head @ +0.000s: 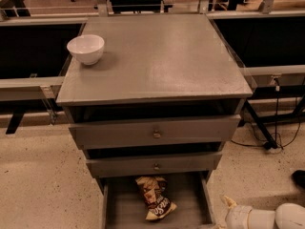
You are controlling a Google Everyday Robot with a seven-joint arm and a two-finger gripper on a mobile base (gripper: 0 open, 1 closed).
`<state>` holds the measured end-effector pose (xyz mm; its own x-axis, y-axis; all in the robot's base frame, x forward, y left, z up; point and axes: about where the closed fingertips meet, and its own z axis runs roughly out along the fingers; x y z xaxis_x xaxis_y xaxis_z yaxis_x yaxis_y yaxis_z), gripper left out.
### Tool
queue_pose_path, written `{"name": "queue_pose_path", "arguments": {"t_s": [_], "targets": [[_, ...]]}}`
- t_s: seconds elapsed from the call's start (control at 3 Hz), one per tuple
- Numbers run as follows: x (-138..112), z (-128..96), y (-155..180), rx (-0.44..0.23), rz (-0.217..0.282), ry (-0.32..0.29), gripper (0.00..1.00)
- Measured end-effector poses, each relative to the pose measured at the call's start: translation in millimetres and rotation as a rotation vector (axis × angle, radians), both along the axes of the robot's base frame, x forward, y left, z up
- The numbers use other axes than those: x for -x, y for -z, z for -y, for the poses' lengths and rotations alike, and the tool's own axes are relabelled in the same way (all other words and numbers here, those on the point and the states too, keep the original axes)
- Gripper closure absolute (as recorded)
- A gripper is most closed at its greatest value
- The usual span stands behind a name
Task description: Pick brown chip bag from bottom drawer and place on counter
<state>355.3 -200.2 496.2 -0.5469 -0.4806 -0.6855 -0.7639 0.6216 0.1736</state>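
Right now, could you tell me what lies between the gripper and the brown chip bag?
In the camera view, only the right wall and bare floor of the bottom drawer lie between the gripper, at lower right, and the brown chip bag.

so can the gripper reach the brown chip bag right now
Probably yes: the bottom drawer is open, the brown chip bag lies uncovered, and the gripper sits just outside the drawer's side wall.
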Motion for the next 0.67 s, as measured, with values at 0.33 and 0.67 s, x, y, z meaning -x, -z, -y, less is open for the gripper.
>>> {"name": "queue_pose_path", "arguments": {"t_s": [0.33,0.67], "targets": [[-2.0,-7.9,-0.1,-0.014,0.007,-0.017,0.0],[-4.2,-11.5,1.4,-0.042,0.009,-0.028,0.0]]}}
